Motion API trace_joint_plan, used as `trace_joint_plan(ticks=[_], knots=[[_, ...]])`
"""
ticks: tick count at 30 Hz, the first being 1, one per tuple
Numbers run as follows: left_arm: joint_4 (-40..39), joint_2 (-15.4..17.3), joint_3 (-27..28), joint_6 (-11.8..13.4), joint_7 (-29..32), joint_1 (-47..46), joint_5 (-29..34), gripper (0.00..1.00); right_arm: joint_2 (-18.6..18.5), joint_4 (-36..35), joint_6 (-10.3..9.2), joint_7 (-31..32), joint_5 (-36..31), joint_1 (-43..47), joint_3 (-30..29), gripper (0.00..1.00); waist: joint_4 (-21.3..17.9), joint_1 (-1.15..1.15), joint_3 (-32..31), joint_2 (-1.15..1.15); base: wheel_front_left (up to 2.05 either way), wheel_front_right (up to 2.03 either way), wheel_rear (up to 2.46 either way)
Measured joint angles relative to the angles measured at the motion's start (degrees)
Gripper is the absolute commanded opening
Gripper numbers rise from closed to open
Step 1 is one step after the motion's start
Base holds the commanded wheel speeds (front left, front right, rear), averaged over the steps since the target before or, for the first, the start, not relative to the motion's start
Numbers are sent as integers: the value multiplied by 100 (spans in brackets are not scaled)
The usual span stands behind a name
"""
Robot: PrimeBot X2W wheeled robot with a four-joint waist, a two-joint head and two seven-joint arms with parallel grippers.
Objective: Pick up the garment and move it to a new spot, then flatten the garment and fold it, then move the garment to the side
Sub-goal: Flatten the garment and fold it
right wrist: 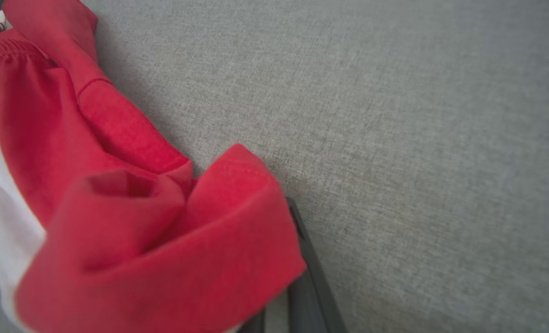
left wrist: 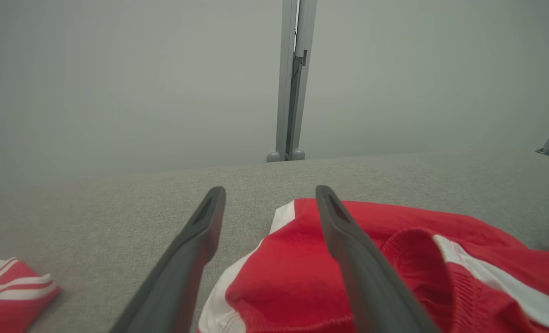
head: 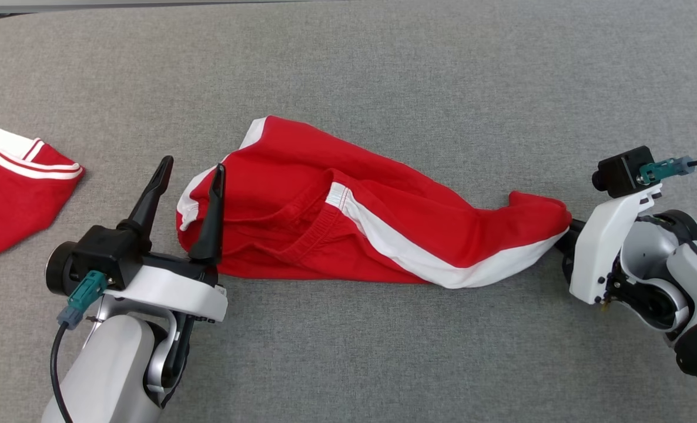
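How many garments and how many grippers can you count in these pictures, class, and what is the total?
Garments: 2 (middle garment, left-edge garment)
Grippers: 2 (left gripper open, right gripper shut on the middle garment)
Total: 4

A bunched red-and-white cloth garment (right wrist: 131, 222) is being pinched by the dark right claw (right wrist: 296, 218) on a grey fabric desk (right wrist: 395, 138).
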Motion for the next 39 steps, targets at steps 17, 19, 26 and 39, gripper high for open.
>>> trace_joint_plan(ticks=[17,19,26,39], knots=[[85,112,259,48,-21,247,20,100,-772,-536,0,-1584,396,1159,365,100,-431,0,-416,0,0,0,0],[69,138,299,89,-21,320,15,100,-844,-659,0,-1853,291,1305,215,100,-484,0,-489,0,0,0,0],[-90,170,441,289,-27,524,13,100,-643,-879,0,-3009,-611,1655,-808,100,-605,0,-730,0,0,0,0],[-509,256,350,628,96,1100,136,100,1356,-1390,0,-3220,-3311,2734,-3292,100,-507,0,-1217,0,0,0,0]])
